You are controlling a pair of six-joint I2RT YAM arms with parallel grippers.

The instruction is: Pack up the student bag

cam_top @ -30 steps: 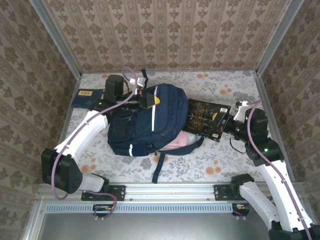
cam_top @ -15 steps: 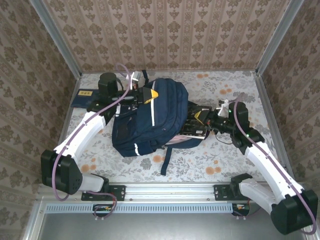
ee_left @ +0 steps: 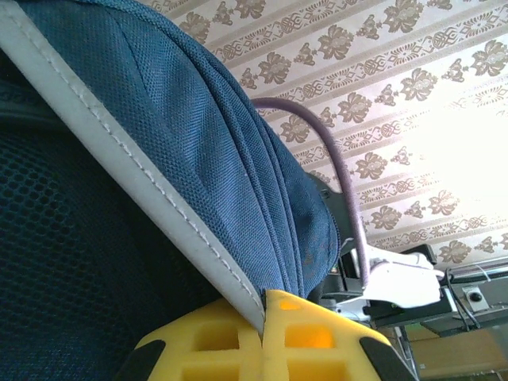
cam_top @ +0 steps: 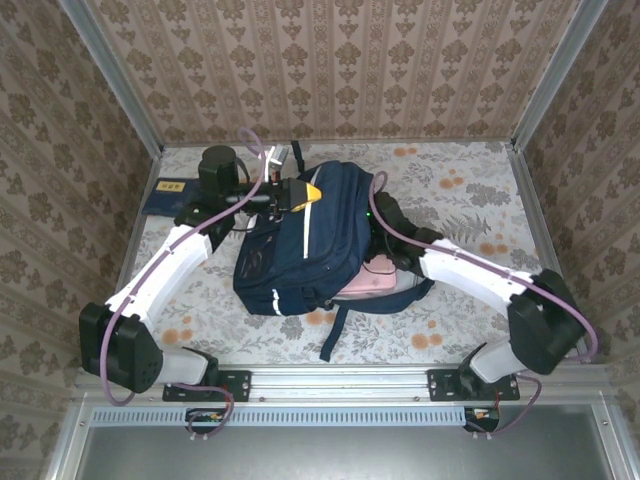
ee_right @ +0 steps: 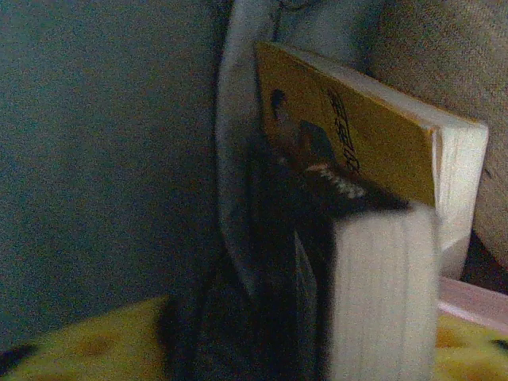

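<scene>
The navy student bag (cam_top: 310, 240) lies mid-table with its opening to the right. My left gripper (cam_top: 295, 192) is shut on the bag's white-trimmed edge (ee_left: 159, 206), holding it up; the yellow fingertips (ee_left: 230, 341) pinch the trim between them. My right arm reaches into the opening from the right, and its gripper (ee_right: 302, 349) is inside the dark bag. Its yellow fingers (ee_right: 79, 349) stand wide apart, open. A black book (ee_right: 373, 286) with white pages stands between them, in front of a yellow book (ee_right: 349, 127). Something pink (cam_top: 365, 280) shows in the bag's opening.
A navy-blue book with a yellow label (cam_top: 165, 195) lies at the back left beside the left arm. The bag's dark strap (cam_top: 330, 335) trails toward the near edge. Patterned walls close in the table on three sides.
My right arm has swung left and pushed the black book deeper into the bag, then opened its jaws. The left gripper has kept its hold while the bag shifted slightly right.
</scene>
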